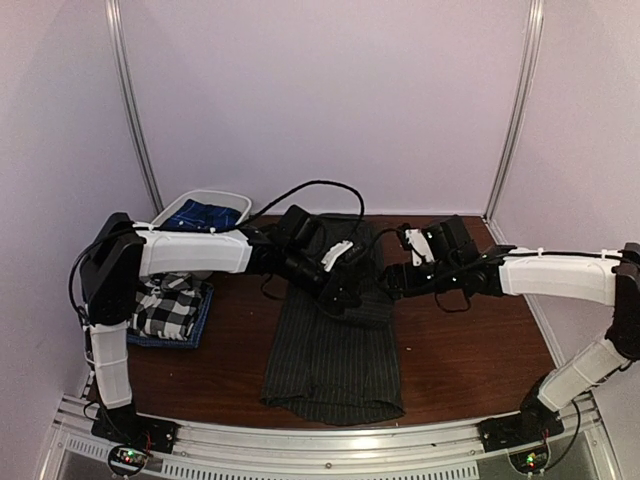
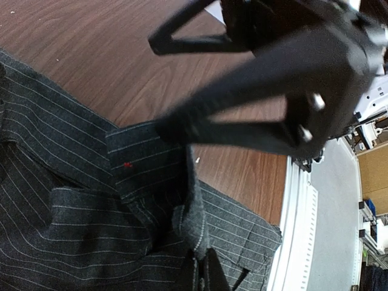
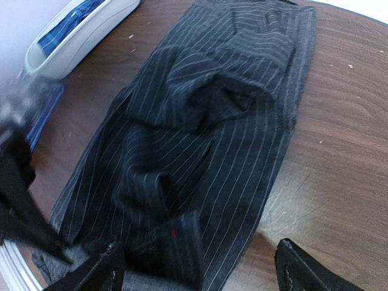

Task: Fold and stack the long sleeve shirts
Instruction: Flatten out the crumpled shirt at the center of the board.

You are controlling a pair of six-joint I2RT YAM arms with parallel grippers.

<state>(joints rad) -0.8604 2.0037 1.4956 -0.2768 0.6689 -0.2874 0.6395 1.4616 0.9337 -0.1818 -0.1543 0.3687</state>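
Note:
A dark charcoal pinstriped shirt [image 1: 335, 360] lies in a long strip down the middle of the table, also seen in the left wrist view [image 2: 73, 200] and the right wrist view [image 3: 206, 121]. My left gripper [image 1: 345, 292] [image 2: 206, 273] is shut on a raised fold of this shirt near its upper half. My right gripper [image 1: 388, 282] [image 3: 200, 273] hovers just to the right of it, jaws wide open over the shirt's right edge with nothing between them. A folded black-and-white checked shirt [image 1: 165, 305] rests at the left on blue cloth [image 1: 200, 328].
A white bin [image 1: 235, 200] [image 3: 79, 30] holding blue cloth [image 1: 205, 215] stands at the back left. The metal rail [image 1: 320, 445] runs along the table's near edge. Bare wood [image 1: 470, 350] shows right of the pinstriped shirt. The two grippers are close together.

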